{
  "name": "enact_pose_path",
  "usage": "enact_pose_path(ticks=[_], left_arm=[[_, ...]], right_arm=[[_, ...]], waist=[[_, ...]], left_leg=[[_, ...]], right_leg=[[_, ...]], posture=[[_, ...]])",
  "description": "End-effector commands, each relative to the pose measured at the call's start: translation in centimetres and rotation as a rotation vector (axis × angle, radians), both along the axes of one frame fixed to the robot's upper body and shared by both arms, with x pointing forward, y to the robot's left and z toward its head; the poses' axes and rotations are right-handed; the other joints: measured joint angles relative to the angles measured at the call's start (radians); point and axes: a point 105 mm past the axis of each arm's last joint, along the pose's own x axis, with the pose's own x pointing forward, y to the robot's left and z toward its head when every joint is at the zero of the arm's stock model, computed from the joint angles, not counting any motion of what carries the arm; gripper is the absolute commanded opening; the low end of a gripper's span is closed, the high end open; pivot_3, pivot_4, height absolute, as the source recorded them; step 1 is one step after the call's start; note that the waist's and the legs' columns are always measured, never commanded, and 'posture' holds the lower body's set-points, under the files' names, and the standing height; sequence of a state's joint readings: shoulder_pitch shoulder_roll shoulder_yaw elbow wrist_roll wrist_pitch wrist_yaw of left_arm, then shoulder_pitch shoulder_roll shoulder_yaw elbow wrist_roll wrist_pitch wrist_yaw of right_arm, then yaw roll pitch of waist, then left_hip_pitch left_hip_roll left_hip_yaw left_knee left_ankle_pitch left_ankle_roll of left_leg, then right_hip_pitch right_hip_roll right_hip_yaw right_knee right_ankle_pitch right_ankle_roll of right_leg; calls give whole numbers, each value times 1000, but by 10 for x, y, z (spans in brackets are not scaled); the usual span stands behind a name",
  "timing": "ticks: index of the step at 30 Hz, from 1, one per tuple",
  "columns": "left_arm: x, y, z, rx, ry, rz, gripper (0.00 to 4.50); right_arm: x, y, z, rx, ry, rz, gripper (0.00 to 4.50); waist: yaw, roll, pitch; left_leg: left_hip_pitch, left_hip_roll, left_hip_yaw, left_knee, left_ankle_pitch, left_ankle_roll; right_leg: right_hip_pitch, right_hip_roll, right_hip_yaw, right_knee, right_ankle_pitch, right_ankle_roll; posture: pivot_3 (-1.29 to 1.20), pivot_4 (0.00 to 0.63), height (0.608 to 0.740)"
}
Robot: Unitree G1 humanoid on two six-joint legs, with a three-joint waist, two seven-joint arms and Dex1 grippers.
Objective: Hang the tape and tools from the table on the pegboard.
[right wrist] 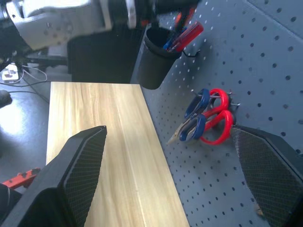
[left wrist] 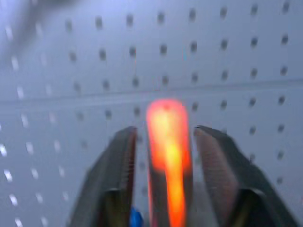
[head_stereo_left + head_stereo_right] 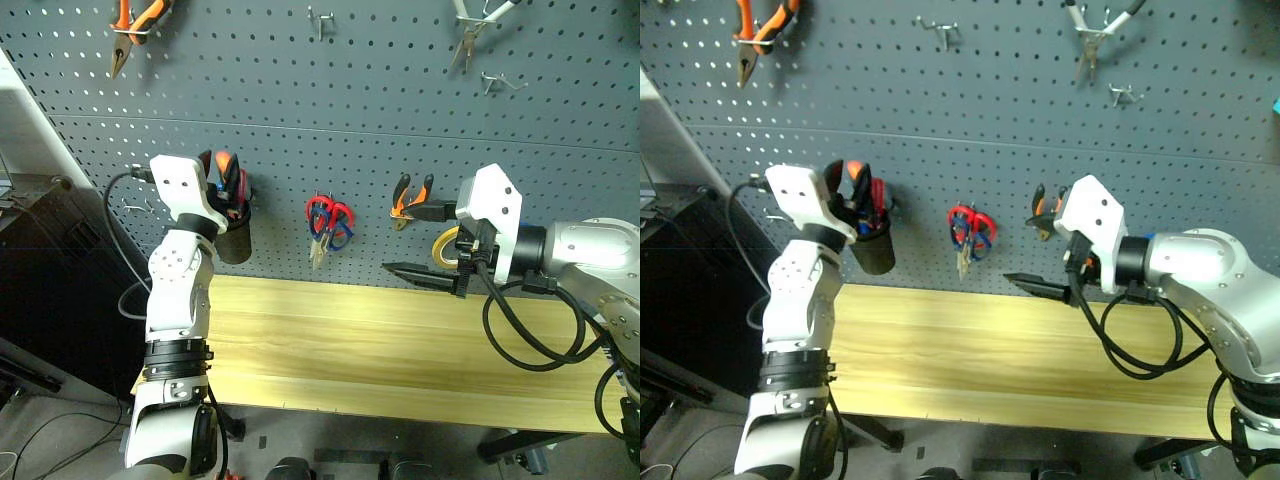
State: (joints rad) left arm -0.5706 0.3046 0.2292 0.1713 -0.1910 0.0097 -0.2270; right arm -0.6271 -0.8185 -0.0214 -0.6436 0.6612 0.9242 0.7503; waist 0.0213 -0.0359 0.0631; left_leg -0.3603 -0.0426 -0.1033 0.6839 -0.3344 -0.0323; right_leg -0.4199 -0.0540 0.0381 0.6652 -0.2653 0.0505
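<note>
- Between the left gripper's [image 2: 165, 129] two black fingers stands the slim screwdriver's orange-tipped black handle [image 2: 168, 179]. The fingers are parted, with a sliver of gap on each side, so they do not look clamped on it.
- Left of centre in the head view, that screwdriver sits in a black cylindrical cup [image 3: 235, 238] hooked on the dark grey perforated pegboard [image 3: 350, 90]. I judge this step all but finished.
- Mid-frame, the steel scissors with dark blue handles [image 1: 196, 111] hang beside red-handled scissors [image 1: 218, 126].
- Right of centre, the small pliers with orange-black handles [image 3: 412, 198] and the thin yellow translucent tape roll [image 3: 444, 248] hang on hooks.
- The right gripper [image 1: 169, 131] is spread wide and empty, near the tape.
- The light yellowish plank table [image 3: 350, 340] holds nothing, so little seems left beyond drawing the left gripper clear.
</note>
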Motion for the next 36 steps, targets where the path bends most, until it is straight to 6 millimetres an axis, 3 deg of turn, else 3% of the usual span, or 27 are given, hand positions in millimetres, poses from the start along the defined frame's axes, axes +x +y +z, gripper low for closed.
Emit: enact_pose_path(ticks=[1,5,12,16,20,22,27,30,36], left_arm=[[-6,1,17,-5,-80,7,3296],[-7,3,15,-16,-57,24,4477],[-9,-28,7,46,95,-7,4477],[-24,-52,-3,126,103,-107,4477],[-33,-61,-31,184,161,-171,4477],[-39,-63,-47,207,200,-214,4477],[-41,-48,-94,178,331,-175,4477],[-41,-37,-120,164,387,-134,4477],[-45,-25,-155,178,444,-97,4477]], right_arm=[[-4,0,22,56,-79,-9,4500],[-6,0,23,68,-73,-13,4500],[-1,-11,21,151,-36,-75,4500],[8,-20,2,242,-16,-178,4500],[21,-30,-33,326,3,-335,4500],[28,-39,-60,333,-5,-448,4500],[37,-69,-110,432,-73,-738,4500],[32,-93,-154,399,-88,-925,4500],[16,-102,-217,304,-17,-1025,4500]], waist=[[-2,-1,-1],[-3,-1,-9],[1,-3,-12],[2,-3,-20],[2,-1,-27],[2,0,-31],[4,5,-32],[3,12,-35],[2,16,-33]], left_leg=[[0,0,0,0,0,0],[0,0,0,0,0,0],[0,0,-1,1,0,0],[1,0,0,1,0,0],[3,0,2,0,0,0],[6,0,4,0,0,0],[24,-1,7,-3,-2,5],[40,-1,6,-5,-3,5],[48,2,5,-6,-3,5]], right_leg=[[0,0,0,0,0,0],[0,-1,0,0,0,0],[1,0,0,1,0,0],[1,0,1,1,0,0],[1,0,3,4,0,0],[1,0,5,7,0,0],[18,4,7,7,-1,0],[37,10,6,-1,-1,1],[45,14,7,-3,-1,0]], posture=[[4,27,740],[7,28,740],[42,24,740],[60,19,740],[67,10,740],[67,10,740],[57,0,740],[50,0,740],[45,0,740]])
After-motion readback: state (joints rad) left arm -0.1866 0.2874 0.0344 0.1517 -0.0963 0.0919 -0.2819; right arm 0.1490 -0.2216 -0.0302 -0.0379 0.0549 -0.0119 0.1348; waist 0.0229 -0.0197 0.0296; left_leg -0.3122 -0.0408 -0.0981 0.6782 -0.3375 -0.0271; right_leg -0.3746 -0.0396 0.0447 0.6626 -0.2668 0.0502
